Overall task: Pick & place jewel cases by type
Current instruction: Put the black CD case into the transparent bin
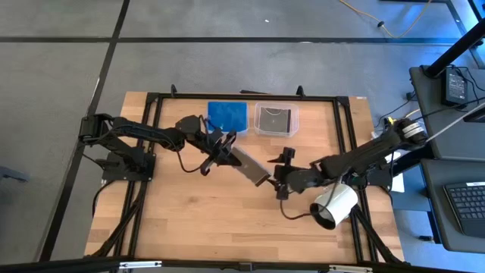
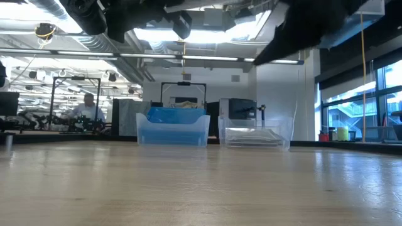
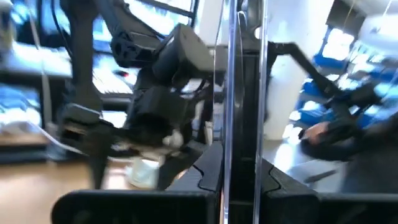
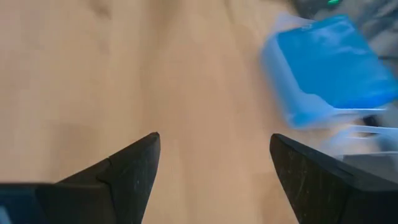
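No legible text, label, brand, number or sign in any view, neither on the table, the tubs, the arms nor the room behind.

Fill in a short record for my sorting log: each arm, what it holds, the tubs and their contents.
left arm: over the table's middle, left gripper shut on a dark case, held off the table
right arm: right gripper near the case's far end, jaws open, holding nothing
left tub: at the far edge, holds blue cases
right tub: beside it, clear, holds a dark case
white cylinder: near the right arm
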Robot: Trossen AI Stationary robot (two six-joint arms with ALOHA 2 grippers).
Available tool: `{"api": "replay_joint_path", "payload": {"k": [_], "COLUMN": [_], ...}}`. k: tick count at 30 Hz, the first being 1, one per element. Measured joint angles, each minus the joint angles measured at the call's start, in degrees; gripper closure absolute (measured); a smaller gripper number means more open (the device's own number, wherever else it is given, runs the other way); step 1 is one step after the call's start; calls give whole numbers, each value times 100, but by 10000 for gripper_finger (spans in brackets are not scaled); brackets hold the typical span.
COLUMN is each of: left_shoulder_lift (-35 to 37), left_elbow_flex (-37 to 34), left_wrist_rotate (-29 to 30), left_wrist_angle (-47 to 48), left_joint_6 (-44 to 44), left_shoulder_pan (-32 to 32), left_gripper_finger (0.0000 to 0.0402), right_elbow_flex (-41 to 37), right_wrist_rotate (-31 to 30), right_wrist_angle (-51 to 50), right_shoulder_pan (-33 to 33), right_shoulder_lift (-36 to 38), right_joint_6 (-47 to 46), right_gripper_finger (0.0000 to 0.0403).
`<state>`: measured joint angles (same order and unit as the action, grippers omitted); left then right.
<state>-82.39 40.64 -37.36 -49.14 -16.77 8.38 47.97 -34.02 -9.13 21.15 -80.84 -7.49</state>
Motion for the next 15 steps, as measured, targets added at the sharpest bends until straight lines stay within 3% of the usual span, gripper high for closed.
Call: {"api": "replay_joint_path", "payload": {"k": [6, 9, 12, 15], "left_shoulder_lift": [0, 0, 0, 0], "left_elbow_flex": [0, 0, 0, 0], "left_wrist_rotate": [653, 1073, 1606, 1722], "left_wrist_angle": [225, 402, 491, 472], "left_joint_6": [1007, 1321, 1601, 1672], "left_shoulder_pan": [77, 90, 72, 72], "left_gripper_finger": [382, 382, 382, 382], "right_elbow_flex": [2, 2, 2, 2], "right_wrist_rotate": [264, 265, 264, 236], "right_wrist_angle": [-386, -579, -556, -568], "right_shoulder_pan": [-4, -4, 19, 50], "right_shoulder_lift": [1234, 1763, 2105, 2255], "right_joint_6": [-509, -273, -135, -83], "right_gripper_finger": [96, 96, 96, 96]}}
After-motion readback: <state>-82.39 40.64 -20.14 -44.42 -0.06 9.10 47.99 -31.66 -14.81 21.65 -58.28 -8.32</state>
